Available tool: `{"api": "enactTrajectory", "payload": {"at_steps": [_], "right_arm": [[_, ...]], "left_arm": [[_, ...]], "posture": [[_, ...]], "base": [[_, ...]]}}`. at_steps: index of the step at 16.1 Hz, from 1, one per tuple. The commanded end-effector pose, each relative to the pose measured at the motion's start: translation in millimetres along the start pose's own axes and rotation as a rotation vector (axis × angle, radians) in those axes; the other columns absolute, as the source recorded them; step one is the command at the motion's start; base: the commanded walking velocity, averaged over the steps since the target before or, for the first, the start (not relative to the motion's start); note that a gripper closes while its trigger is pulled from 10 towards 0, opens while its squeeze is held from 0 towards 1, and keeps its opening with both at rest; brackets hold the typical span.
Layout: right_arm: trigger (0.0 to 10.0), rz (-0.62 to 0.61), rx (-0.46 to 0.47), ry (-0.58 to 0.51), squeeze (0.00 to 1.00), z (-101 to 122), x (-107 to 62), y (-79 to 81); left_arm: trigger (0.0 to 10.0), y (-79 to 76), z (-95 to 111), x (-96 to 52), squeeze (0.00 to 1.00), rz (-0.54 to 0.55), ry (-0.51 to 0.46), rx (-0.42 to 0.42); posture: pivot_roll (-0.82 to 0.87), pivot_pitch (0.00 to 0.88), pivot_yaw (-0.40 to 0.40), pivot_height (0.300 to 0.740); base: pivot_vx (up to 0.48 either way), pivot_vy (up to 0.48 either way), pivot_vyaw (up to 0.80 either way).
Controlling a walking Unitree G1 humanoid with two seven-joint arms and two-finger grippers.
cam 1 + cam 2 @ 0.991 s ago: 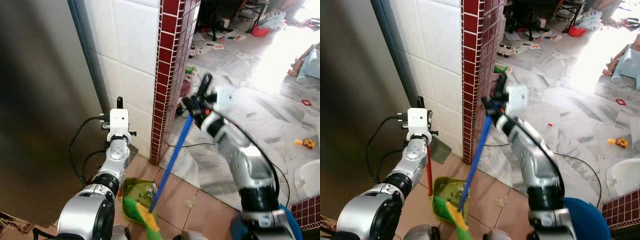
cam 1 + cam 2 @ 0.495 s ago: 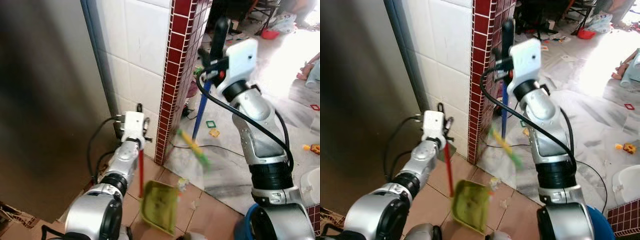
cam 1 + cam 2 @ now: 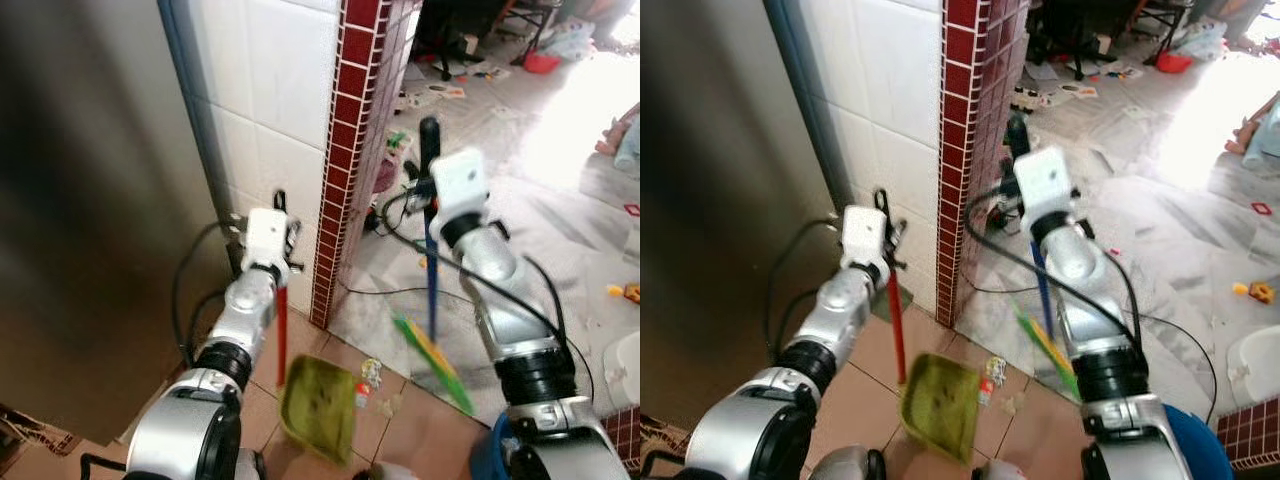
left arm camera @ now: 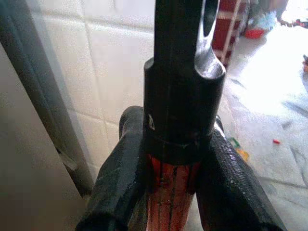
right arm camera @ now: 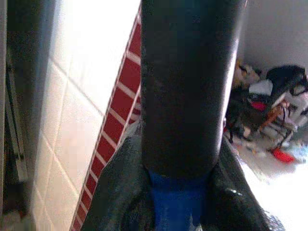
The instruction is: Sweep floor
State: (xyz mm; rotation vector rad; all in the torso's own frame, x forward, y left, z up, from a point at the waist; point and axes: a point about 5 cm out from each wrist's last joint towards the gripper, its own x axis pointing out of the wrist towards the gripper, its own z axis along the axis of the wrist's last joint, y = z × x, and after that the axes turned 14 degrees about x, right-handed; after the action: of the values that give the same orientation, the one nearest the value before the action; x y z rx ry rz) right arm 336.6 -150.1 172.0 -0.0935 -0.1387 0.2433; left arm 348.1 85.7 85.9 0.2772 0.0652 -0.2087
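Note:
My left gripper [image 3: 278, 215] is shut on the red handle [image 3: 897, 330] of a green dustpan [image 3: 320, 405], which rests tilted on the terracotta tiles beside the wall corner. In the left wrist view its fingers [image 4: 120, 183] clamp the handle just below a black cap. My right gripper [image 3: 429, 185] is shut on the blue handle [image 3: 431, 275] of a broom, held nearly upright. Its green and yellow brush [image 3: 435, 352], blurred, sits low over the marble floor to the right of the dustpan. Small scraps of litter [image 3: 370, 375] lie between brush and dustpan.
A red-tiled wall corner [image 3: 345, 150] stands just behind the dustpan, with white wall tiles and a dark steel panel [image 3: 90, 200] to its left. A black cable [image 3: 385, 292] runs across the floor. Toys and papers litter the marble floor [image 3: 560, 200]; a white tub [image 3: 625, 365] sits far right.
The broom, brush over the dustpan a second ago, swung up and has come back down to the right of it. My right arm has risen slightly. The dustpan has shifted to the right.

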Motion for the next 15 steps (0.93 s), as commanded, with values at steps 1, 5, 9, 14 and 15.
{"api": "enactTrajectory", "payload": {"at_steps": [1, 5, 9, 14, 15], "right_arm": [[10.0, 0.005, -0.033, -0.09, 0.0, 11.7, 2.4, 4.7], [10.0, -0.022, -0.027, -0.051, 0.0, -6.7, -3.7, 10.0], [10.0, -0.059, 0.006, -0.053, 0.0, -8.2, -4.3, 11.0], [10.0, -0.124, 0.034, -0.012, 0.0, -10.2, -7.7, 5.1], [10.0, -0.15, 0.083, 0.017, 0.0, -13.5, -9.1, 2.6]], "left_arm": [[10.0, 11.1, 25.6, 3.2, 0.0, 0.04, -0.107, 0.004], [10.0, 42.2, 35.2, -11.3, 0.0, 0.159, -0.164, 0.048], [10.0, 45.5, 3.4, -12.3, 0.0, 0.215, -0.05, 0.099], [10.0, 43.3, -15.9, -6.5, 0.0, 0.29, 0.067, 0.098], [10.0, 42.3, -16.9, -6.0, 0.0, 0.31, 0.074, 0.088]], "posture": [[-0.12, 0.0, 0.006, 0.74], [-0.1, 0.0, 0.007, 0.74], [-0.12, 0.0, -0.001, 0.74], [-0.19, 0.0, -0.025, 0.74], [-0.19, 0.0, -0.027, 0.74]], "base": [[0.0, 0.0, 0.0], [0.0, 0.0, 0.0], [0.0, 0.0, 0.0], [0.0, 0.0, 0.0], [0.0, 0.0, 0.0]]}}
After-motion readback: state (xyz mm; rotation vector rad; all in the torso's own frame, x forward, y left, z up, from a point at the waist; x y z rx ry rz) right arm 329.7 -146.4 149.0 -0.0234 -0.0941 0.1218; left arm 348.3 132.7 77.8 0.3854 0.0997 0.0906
